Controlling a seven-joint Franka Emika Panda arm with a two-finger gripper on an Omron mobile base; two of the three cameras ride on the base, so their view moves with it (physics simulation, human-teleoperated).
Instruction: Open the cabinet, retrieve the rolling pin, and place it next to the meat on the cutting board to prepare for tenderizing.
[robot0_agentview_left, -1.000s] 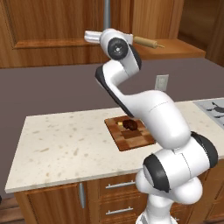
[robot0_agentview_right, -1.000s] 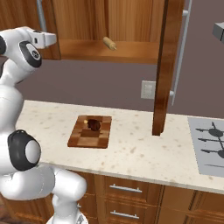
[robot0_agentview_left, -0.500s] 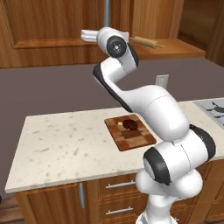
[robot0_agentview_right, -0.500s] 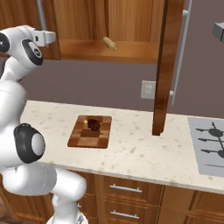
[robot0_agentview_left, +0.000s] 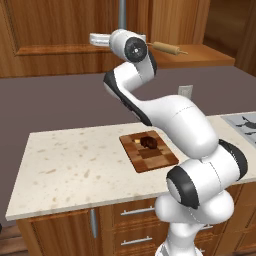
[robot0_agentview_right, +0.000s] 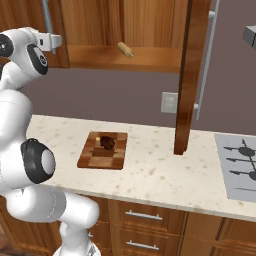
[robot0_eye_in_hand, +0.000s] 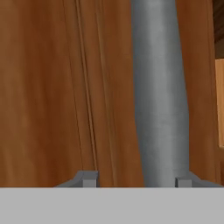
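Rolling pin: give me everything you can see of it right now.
The rolling pin is a slim light-tan wooden cylinder with thin tapered end handles. It lies flat on the bottom shelf of the cabinet, behind the opened right door, angled across the shelf. Nothing rests against it, and the tool is well off to its left, at the closed door's handle.

The white robot arm has shifted slightly to its left along the front of the cabinet (robot0_agentview_left: 60, 30), bringing its gripper (robot0_eye_in_hand: 136, 181) closer to the silver door handle (robot0_eye_in_hand: 159, 92). Seen from the hand, that handle rises between the two fingertips (robot0_eye_in_hand: 89, 178), nearer one side.
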